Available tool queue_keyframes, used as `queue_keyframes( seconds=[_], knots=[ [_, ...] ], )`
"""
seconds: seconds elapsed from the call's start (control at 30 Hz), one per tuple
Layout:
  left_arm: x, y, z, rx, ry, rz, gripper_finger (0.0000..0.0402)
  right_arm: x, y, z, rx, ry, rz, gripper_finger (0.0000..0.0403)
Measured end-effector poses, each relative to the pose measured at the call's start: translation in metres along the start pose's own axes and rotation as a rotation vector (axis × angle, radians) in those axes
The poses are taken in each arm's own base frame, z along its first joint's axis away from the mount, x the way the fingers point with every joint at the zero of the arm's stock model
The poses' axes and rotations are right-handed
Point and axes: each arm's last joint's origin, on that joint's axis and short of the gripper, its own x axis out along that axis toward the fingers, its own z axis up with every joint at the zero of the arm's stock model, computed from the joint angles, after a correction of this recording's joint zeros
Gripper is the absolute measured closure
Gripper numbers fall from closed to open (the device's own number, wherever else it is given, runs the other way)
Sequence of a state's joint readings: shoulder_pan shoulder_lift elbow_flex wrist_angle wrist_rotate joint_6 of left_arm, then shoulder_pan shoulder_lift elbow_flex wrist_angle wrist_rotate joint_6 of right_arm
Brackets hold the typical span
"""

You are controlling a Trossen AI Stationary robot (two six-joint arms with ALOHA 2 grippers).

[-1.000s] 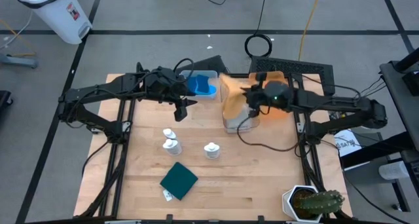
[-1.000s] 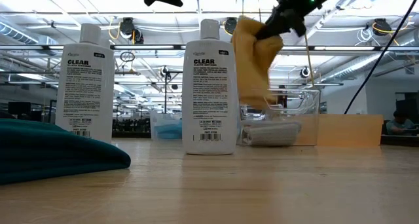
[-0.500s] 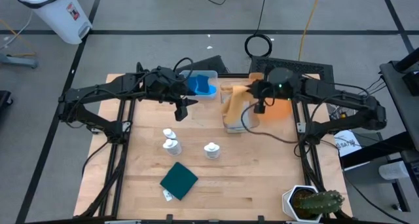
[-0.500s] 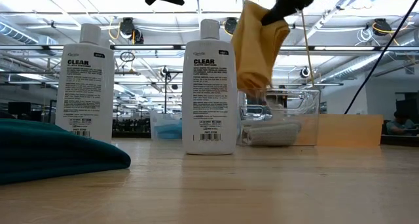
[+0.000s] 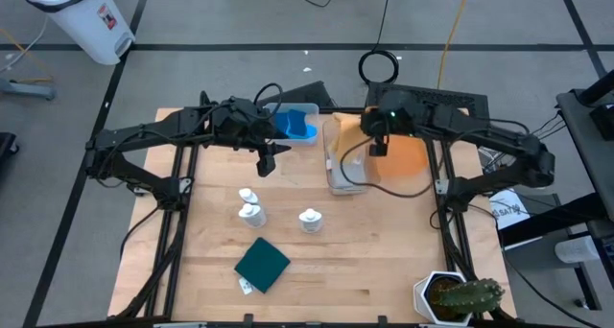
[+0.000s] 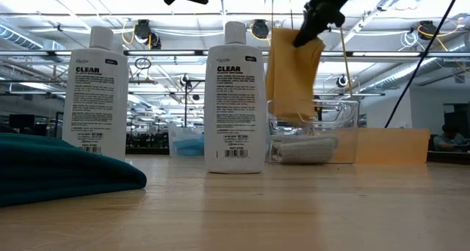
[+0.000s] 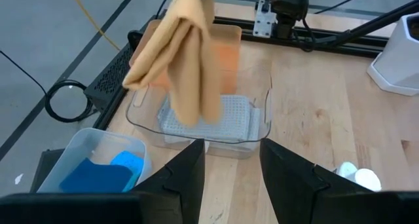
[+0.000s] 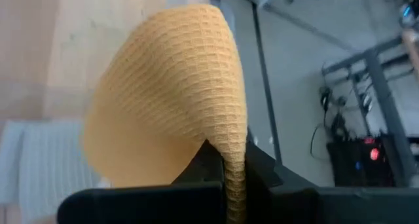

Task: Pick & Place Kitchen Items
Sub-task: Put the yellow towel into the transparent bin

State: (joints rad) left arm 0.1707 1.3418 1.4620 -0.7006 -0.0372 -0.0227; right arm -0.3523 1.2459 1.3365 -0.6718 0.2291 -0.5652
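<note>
Two dark six-joint arms, matte black links showing bulky rounded joint housings. Thin black cables are looping along both arms, one hanging slack under the right wrist. A small green indicator light is glowing on the right arm's wrist housing. Left gripper is showing two flat, black, squared-off fingers. Right gripper fingers are looking equally dark, angular.

place: lab/workshop hall | evidence: ceiling trusses, floor cables
</note>
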Motion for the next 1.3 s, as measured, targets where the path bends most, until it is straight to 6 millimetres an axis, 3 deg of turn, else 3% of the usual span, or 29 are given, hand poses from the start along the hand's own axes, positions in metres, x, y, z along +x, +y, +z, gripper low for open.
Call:
queue_keyframes(
  seconds=[0.2, 0.43, 0.57, 0.7, 0.9, 1.17, 1.3],
  knots=[
    [0.000, 0.000, 0.000, -0.001, 0.000, 0.000, 0.0249, 0.005, 0.001, -0.008, 0.020, 0.012, 0.151, 0.0403],
    [0.000, 0.000, 0.000, -0.001, -0.001, 0.010, 0.0249, -0.014, 0.007, -0.010, 0.111, 0.028, 0.451, 0.0403],
    [0.000, 0.000, 0.000, 0.000, -0.002, 0.016, 0.0249, -0.017, 0.008, -0.008, 0.131, -0.007, 0.535, 0.0403],
    [0.000, 0.000, 0.000, 0.001, -0.002, 0.016, 0.0249, -0.014, 0.005, -0.009, 0.091, -0.015, 0.521, 0.0403],
    [0.000, 0.000, 0.000, 0.001, -0.002, 0.016, 0.0249, 0.008, -0.009, -0.017, 0.077, 0.031, 0.486, 0.0403],
    [0.000, 0.000, 0.000, 0.025, -0.002, 0.016, 0.0249, 0.038, -0.044, -0.015, -0.144, 0.002, 0.158, 0.0403],
    [0.000, 0.000, 0.000, 0.025, -0.002, 0.017, 0.0249, 0.048, -0.050, -0.016, -0.223, 0.012, 0.108, 0.0403]
  ],
)
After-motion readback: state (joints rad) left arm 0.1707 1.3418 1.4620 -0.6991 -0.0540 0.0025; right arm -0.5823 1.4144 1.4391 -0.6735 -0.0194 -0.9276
